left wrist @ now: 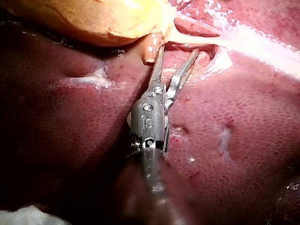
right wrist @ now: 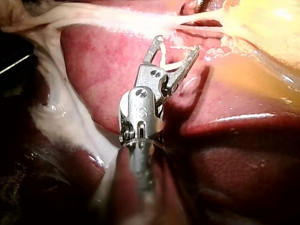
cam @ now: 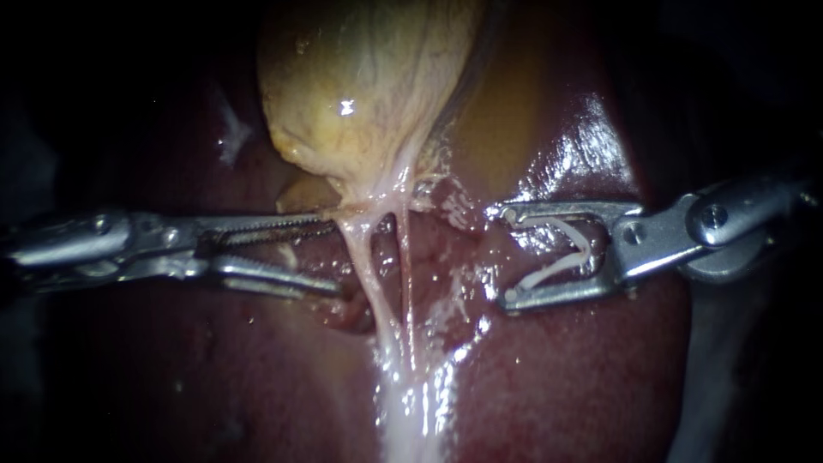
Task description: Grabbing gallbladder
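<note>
The left instrument (cam: 336, 257) lay over the liver (cam: 557, 386), pincer apart just beside the gallbladder's neck, placed to close on it. The right instrument (cam: 500, 255) waited opposite, pincer seemingly clamped wide on a pale clip (cam: 555, 267). Beyond both, the gallbladder (cam: 360, 86) sat ungrasped.

Close on the left instrument (left wrist: 179, 49) over the dark red liver (left wrist: 234, 159), shaft rising across the glistening surface, jaws parted with a clear gap and nothing gripped. Toothed jaw close alongside a small tan flap of tissue (left wrist: 151, 47) at the edge of the yellow gallbladder (left wrist: 93, 18); the other jaw apart from it, over a moist pink hollow. Just ahead of the tips, a pale, stretched band of tissue (left wrist: 253, 44) running from the gallbladder's narrow end away across the liver. Beside the instrument, on the gallbladder's side, a whitish streak (left wrist: 89, 80) on the liver; on the far side, a fainter pale mark (left wrist: 225, 138).
</note>
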